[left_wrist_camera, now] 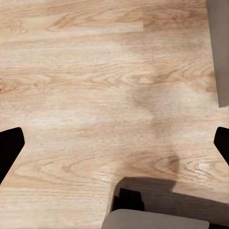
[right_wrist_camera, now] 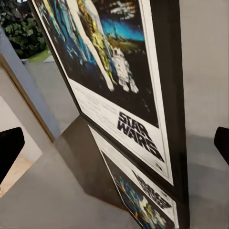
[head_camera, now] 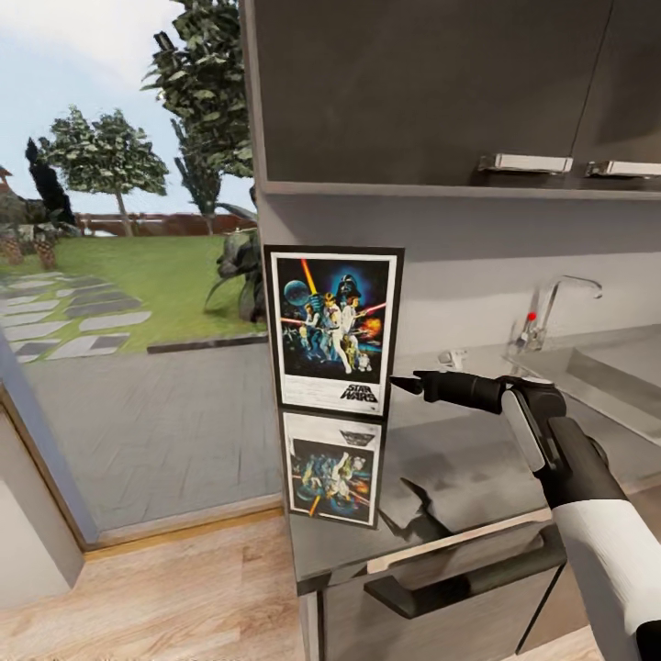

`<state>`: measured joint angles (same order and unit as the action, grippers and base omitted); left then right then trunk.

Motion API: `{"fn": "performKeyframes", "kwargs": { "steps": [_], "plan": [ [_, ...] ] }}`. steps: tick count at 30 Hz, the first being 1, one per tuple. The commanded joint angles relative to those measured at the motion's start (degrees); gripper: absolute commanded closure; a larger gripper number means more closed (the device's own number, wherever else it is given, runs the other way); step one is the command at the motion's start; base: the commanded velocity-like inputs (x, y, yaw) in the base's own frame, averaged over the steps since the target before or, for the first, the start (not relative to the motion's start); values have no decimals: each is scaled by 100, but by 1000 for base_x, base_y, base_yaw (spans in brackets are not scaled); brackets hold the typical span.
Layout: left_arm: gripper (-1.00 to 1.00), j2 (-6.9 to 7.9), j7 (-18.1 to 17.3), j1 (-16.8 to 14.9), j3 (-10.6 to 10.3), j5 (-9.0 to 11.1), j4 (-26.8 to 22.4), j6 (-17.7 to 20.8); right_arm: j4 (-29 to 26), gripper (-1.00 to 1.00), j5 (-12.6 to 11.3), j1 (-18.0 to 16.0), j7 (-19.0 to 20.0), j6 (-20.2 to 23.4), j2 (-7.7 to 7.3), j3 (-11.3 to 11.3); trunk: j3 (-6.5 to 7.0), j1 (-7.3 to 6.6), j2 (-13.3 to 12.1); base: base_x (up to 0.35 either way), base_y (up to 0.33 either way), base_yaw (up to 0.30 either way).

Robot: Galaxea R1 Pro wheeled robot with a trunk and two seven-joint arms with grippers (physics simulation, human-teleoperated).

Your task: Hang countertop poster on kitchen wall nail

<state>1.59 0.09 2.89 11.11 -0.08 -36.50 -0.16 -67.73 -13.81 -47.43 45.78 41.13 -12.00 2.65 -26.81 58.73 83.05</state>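
Note:
The poster (head_camera: 335, 329) stands upright at the left end of the kitchen countertop (head_camera: 477, 459), and the glossy grey top mirrors it. Its black frame, white border and "STAR WARS" title loom close in the right wrist view (right_wrist_camera: 109, 71). My right gripper (head_camera: 402, 384) reaches in from the right, level with the poster's lower right edge, its tips just beside the frame. That gripper (right_wrist_camera: 117, 145) is open, with the poster's edge ahead between the fingers. My left gripper (left_wrist_camera: 116, 145) hangs open over the wooden floor (left_wrist_camera: 95, 71). The wall nails are out of view.
A chrome tap (head_camera: 551, 308) and inset sink (head_camera: 615, 372) lie to the right on the worktop. Dark upper cabinets (head_camera: 413, 92) hang overhead. A dark drawer handle (head_camera: 468, 574) juts out below the counter edge. A glass wall (head_camera: 128, 367) to the garden stands left.

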Motion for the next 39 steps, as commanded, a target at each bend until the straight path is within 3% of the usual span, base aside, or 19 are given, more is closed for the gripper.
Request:
{"fn": "performKeyframes", "kwargs": {
  "steps": [1, 20, 33, 39],
  "plan": [
    [-100, -1, 2, 1, 4, -1, -7, -2, -3, -100, -34, -3, -8, 35, -4, 7, -5, 0, 3, 3, 0, 191],
    [-100, -1, 5, 1, -1, -1, -7, -2, 14, -100, -29, 8, -8, 27, -4, 7, -5, 0, 3, 0, 0, 54],
    [-100, -1, 7, 1, 4, -1, -12, -2, 751, -100, -25, 23, -5, -682, -52, -2, -5, 0, 3, 0, 0, 0],
    [-100, -1, 7, 1, 3, -1, -14, -2, 831, -100, -25, 23, -1, -784, -58, 4, -5, 0, 3, 0, 0, 0]
  ]
}}
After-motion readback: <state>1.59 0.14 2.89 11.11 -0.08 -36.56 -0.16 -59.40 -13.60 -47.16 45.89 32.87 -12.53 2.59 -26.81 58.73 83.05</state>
